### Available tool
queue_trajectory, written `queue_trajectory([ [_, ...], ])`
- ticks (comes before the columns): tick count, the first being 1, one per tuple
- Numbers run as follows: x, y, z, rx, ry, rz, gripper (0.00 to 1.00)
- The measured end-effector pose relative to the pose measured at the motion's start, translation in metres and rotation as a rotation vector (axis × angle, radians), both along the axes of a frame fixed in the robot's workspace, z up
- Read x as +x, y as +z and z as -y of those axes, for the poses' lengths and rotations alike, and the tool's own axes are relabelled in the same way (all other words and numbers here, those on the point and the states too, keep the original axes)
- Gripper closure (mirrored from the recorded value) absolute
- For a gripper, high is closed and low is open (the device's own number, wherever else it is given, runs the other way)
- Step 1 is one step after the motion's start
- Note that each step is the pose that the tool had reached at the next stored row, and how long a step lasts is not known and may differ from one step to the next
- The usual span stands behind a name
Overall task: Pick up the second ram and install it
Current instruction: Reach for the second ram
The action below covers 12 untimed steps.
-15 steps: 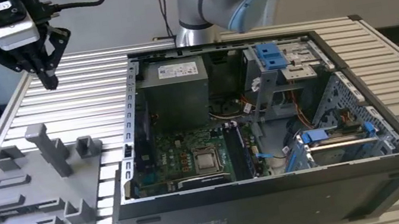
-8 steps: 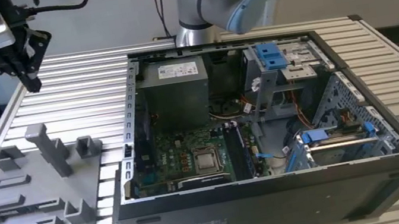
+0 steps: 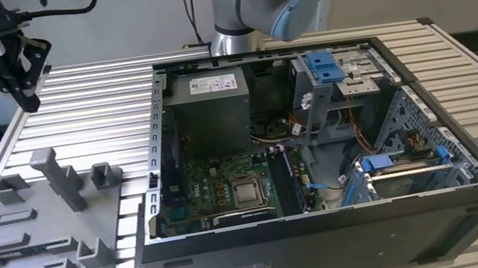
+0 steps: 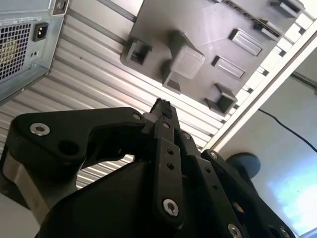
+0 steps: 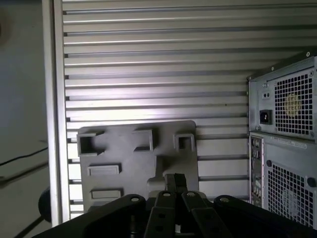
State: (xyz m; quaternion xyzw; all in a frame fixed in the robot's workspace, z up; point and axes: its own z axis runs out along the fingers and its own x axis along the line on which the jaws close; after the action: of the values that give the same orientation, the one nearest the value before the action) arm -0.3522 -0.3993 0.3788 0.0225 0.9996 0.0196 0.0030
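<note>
My gripper (image 3: pixel 27 104) hangs high over the back corner of the slatted table at the exterior view's left, well away from the open computer case (image 3: pixel 321 164). Its black fingers (image 4: pixel 161 106) are pressed together with nothing between them, as both wrist views show (image 5: pixel 174 179). Below it lies the grey plastic tray (image 3: pixel 33 231) with upright pegs, and a thin dark memory stick sits in its long pair of holders. Inside the case, a long dark stick (image 3: pixel 281 183) stands in the memory slots beside the processor socket. I cannot tell whether it is the second ram.
The case holds a grey power supply (image 3: pixel 207 114), blue drive brackets (image 3: pixel 325 66) and loose cables. Its rear panel with vents faces the tray (image 5: pixel 285 148). The arm's base (image 3: pixel 261 1) stands behind the case. The table's edge rail (image 5: pixel 52 124) runs close to the tray.
</note>
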Motion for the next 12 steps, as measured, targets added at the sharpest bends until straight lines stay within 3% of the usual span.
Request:
queue_trajectory([
  [12,-0.0418,-0.0021,0.0001,0.0001,0.009,-0.0003,0.89],
])
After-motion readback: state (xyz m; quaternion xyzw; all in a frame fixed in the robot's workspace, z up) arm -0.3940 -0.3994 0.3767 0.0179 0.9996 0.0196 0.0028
